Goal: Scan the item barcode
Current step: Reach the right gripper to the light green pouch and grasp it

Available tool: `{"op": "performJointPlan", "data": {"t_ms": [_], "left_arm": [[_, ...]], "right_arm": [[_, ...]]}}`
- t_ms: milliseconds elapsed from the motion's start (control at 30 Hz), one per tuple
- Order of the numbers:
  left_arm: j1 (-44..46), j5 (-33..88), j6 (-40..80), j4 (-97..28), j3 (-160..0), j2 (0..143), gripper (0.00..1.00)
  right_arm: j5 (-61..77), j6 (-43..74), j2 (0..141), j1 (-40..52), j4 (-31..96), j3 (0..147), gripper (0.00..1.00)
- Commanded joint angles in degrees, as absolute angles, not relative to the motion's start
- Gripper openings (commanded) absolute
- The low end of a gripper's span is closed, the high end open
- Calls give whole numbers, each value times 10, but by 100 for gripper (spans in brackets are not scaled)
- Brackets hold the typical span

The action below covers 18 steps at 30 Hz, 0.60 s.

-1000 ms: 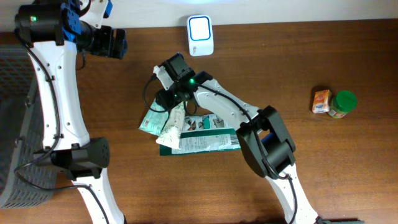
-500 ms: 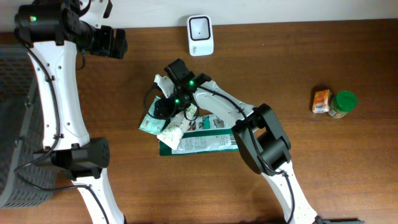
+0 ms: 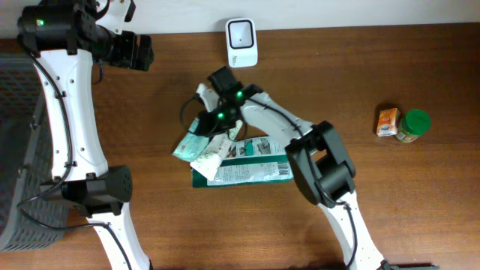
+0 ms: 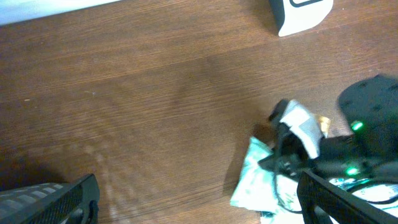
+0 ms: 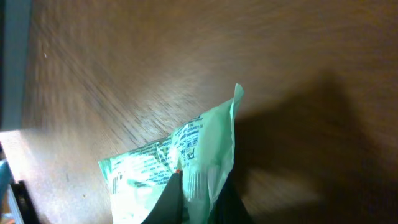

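A light green packet [image 3: 189, 142] lies at the left end of a pile mid-table, next to a white pouch [image 3: 211, 155] and a dark green flat pack [image 3: 251, 171]. My right gripper [image 3: 215, 124] is shut on the packet's edge; in the right wrist view the packet [image 5: 186, 149] is pinched between the dark fingertips [image 5: 169, 198] of that gripper [image 5: 196, 200], printed text facing the camera. The white scanner [image 3: 241, 42] stands at the table's back edge. My left gripper [image 4: 199, 205] hangs open high over bare wood at the back left, holding nothing.
An orange box [image 3: 387, 121] and a green-lidded jar [image 3: 412, 125] stand at the right. A dark mesh basket [image 3: 16, 157] sits off the table's left edge. In the left wrist view the scanner [image 4: 302, 14] is at the top right.
The right gripper has closed on the light green packet's edge and shifted slightly, dragging the packet with it. The left arm has not moved.
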<state>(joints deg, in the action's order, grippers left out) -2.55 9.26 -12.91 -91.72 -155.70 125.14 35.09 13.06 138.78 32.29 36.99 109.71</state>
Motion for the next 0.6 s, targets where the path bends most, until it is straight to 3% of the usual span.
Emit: {"op": "performJointPlan", "data": {"t_ms": [0, 167, 300, 567], "left_arm": [[-28, 96, -138, -916, -1563, 1248, 99], [-28, 97, -138, -917, -1563, 1248, 99], [-28, 96, -138, -916, -1563, 1248, 99], [-28, 97, -138, -917, -1563, 1248, 99]], "right_arm": [[380, 123, 1264, 265, 399, 1119, 4], [365, 137, 1102, 194, 435, 1119, 4], [219, 189, 1029, 182, 437, 1107, 4], [212, 154, 890, 160, 404, 1050, 4]]}}
